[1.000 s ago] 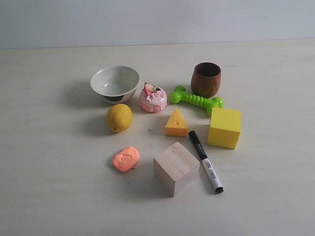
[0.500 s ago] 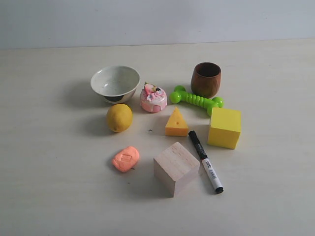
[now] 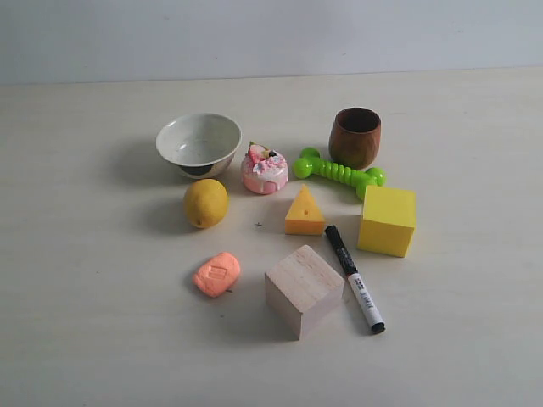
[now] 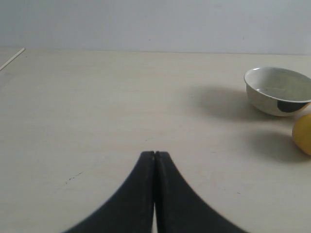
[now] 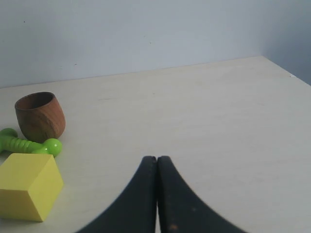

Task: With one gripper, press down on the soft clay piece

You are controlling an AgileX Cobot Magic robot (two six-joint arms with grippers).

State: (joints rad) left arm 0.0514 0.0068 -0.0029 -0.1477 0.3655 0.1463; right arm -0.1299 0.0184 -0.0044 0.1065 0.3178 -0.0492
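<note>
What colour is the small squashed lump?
The lump is salmon-orange; the exterior view shows it best.

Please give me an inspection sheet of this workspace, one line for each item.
Surface: pale table, no spills seen.
Job's things: soft clay piece, flattened, rectangular dent on top, apart from lemon and wooden cube.
Clutter: bowl, cake toy, green toy, wooden cup, cheese wedge, yellow block, marker.
Grippers: left gripper and right gripper shut, holding nothing, neither in the exterior view.
Cables: nothing seen.
Surroundings: plain wall behind table.
</note>
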